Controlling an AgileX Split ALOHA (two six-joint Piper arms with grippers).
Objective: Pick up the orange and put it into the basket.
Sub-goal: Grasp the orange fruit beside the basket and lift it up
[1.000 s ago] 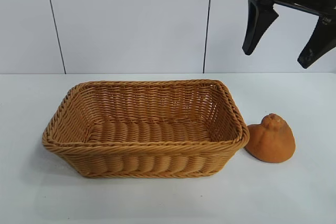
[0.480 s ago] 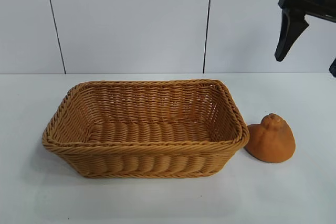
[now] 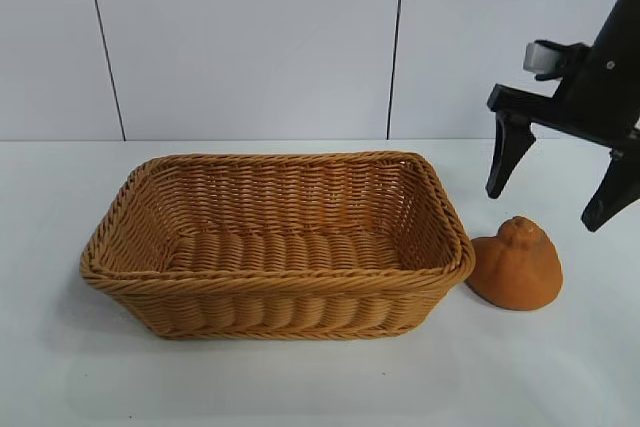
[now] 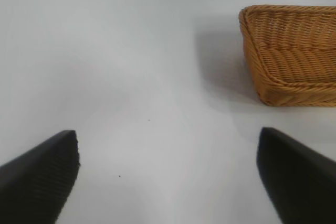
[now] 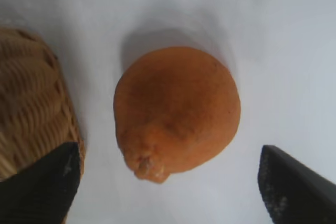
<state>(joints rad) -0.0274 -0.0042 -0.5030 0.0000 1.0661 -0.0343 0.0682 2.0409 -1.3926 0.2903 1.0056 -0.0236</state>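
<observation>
Beside the basket point(image 3: 275, 247), the orange point(image 3: 515, 267), knobbly neck up.

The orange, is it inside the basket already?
No, the orange sits on the white table just outside the basket, by its right end.

The left hand point(image 4: 168, 174) hung over the white counter point(image 4: 131, 77) with its 2 dark fingers point(image 4: 39, 177) spread wide apart, nothing between them but bare surface. Each finger showed a ribbed inner face. Farther off, toward one side of the view, stood the basket point(image 4: 291, 56), of which only 2 corners and part of its woven, flaring wall and braided rim were visible. It cast a soft shadow on the counter beside it. A tiled wall edge ran beyond the counter.
</observation>
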